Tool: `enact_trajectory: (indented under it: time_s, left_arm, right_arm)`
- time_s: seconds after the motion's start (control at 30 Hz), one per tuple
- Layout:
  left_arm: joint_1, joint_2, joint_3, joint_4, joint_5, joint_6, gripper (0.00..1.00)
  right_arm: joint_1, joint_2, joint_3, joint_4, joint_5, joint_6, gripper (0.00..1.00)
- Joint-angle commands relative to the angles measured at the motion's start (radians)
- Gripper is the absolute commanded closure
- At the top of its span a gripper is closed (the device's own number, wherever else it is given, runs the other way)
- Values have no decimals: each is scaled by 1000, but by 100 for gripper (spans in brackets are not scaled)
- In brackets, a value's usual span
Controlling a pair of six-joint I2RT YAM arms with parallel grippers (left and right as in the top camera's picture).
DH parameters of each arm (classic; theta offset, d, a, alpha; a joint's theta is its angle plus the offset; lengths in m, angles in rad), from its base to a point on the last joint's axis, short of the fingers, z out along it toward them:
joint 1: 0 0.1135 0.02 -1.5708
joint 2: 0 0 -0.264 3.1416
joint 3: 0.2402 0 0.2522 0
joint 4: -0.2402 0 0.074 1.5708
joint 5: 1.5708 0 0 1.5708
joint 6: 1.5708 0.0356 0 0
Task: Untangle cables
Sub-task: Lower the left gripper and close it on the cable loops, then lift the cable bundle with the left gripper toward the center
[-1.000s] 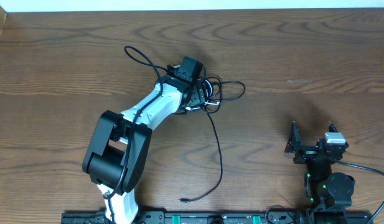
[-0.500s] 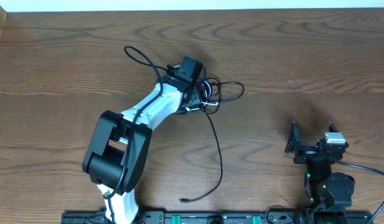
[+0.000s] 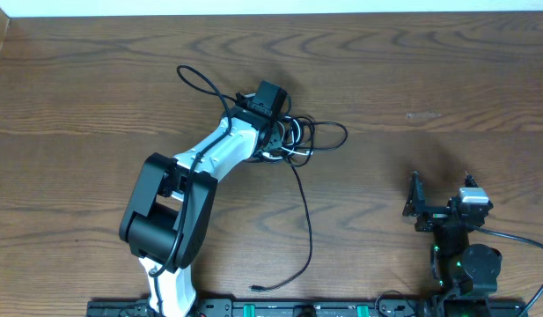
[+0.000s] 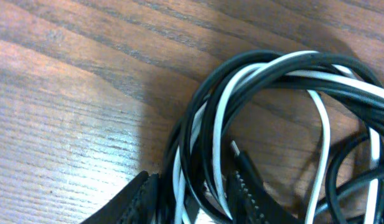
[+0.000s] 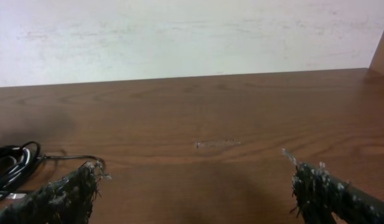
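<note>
Seen from overhead, nearest you the small plug [image 3: 256, 287] of one long black cable [image 3: 306, 211] lies by the 6 o'clock edge of the table [image 3: 447, 79]. The right pincer [image 3: 441, 201] sits at 4 o'clock, spread wide and holding nothing. That cable's long axis runs from 6 toward 12 o'clock, up into the tangle [image 3: 299, 134] just beyond centre. The tangle is well apart from the right pincer, at its 10 o'clock, and the left arm [image 3: 209, 158] is right on it. Only the left wrist view shows the left pincer [image 4: 193, 182]: its fingers stand close on either side of black strands [image 4: 198, 118] and the white cable [image 4: 218, 137], but you cannot tell whether they grip. Overhead hides that contact, yet it shows a far loop [image 3: 192, 77] at 11 o'clock.
</note>
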Motion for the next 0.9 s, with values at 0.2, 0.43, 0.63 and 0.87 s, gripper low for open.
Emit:
enact_trajectory:
  time_s: [0.2,0.43,0.63,0.87]
  left_arm:
    - [2,24,9,-3,-9,-2,80]
    - [2,24,9,-3,-8,63,92]
    - [2,20,9,-3,-5,132,93]
    - [2,-121,9,-25,40,249,93]
  right_arm:
    - [5,-3,-1,-4,5,9,1]
    - [5,-3,-1,-4,5,9,1]
    - [5,-3,-1,-4,5,9,1]
    - [5,-3,-1,-4,5,9,1]
